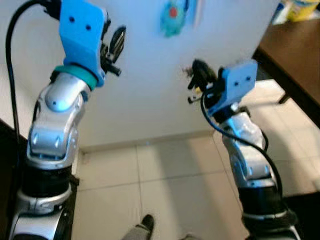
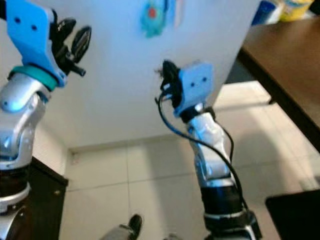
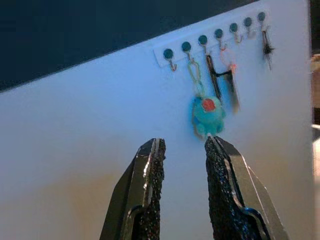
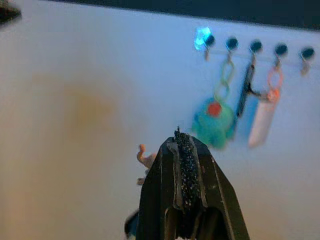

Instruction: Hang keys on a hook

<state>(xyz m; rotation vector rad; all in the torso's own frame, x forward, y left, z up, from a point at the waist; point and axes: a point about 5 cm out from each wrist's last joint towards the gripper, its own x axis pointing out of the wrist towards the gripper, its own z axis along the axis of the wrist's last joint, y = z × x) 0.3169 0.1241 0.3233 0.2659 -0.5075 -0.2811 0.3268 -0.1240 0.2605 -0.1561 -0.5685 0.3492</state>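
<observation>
Before the white wall [image 1: 150, 90], both arms are raised. The right gripper [image 4: 182, 145] has its fingers pressed together on a small bunch of keys [image 4: 144, 159], which peeks out beside the fingertips well below the row of hooks [image 4: 256, 47]. Keys like these are probably light, hard and loose on their ring, so they will likely swing; the ring looks the best place to hold. The left gripper [image 3: 182, 150] hangs empty, fingers apart. Each wrist view shows the hooks, a teal toy keychain [image 3: 207, 112] and other fobs already hanging; the head views cut the hooks off, showing the toy and part of a pale fob.
</observation>
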